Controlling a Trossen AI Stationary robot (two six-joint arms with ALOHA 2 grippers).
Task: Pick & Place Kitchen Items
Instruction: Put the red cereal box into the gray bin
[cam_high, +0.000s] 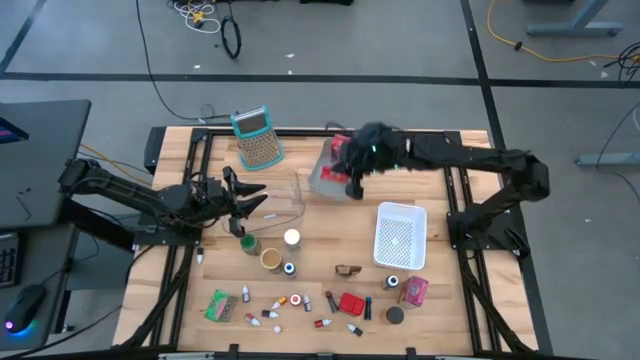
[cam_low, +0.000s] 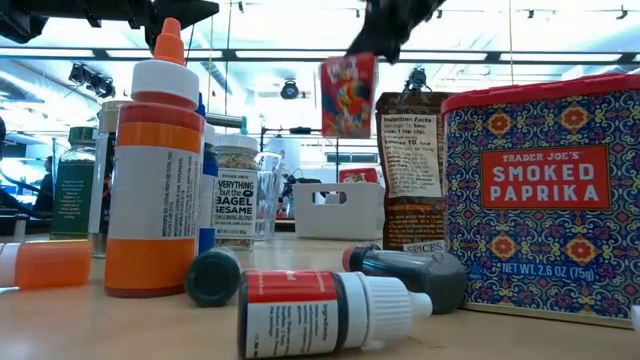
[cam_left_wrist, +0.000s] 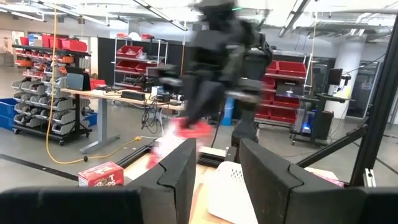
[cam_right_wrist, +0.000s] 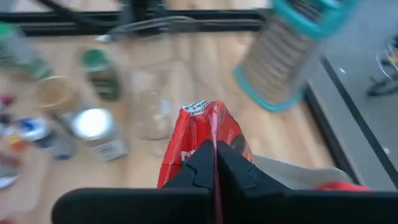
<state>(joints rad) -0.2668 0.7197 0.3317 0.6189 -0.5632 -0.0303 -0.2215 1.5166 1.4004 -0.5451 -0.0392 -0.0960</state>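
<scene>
Your right tool pinches glossy red packet by crinkled top edge, raised above wooden slat worktop near ribbed metal grater. Your left tool partly open, holding nothing, beside clear glass.

red packet hangs upright above the table's far side; small jars and bottles scattered near.

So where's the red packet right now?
The right gripper holds the red packet pinched above the table's far middle, near the teal-handled grater and a clear container.
</scene>
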